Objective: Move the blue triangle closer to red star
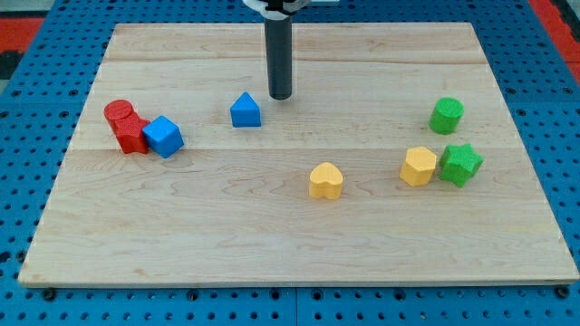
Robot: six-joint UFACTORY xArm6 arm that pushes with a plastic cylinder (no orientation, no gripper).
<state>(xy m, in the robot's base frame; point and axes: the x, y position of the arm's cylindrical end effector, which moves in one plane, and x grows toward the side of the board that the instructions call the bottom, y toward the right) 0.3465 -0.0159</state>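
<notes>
The blue triangle (246,110) sits on the wooden board at the upper middle-left. The red star (132,135) lies at the view's left, touching a red cylinder (118,112) above it and a blue cube (163,137) on its right. My tip (281,95) stands just to the right of and slightly above the blue triangle, a small gap apart from it. The blue cube lies between the triangle and the star.
A yellow heart (326,181) lies at the lower middle. At the view's right are a yellow hexagon (419,167), a green star (460,164) touching it, and a green cylinder (446,116). The wooden board (290,244) lies on a blue pegboard.
</notes>
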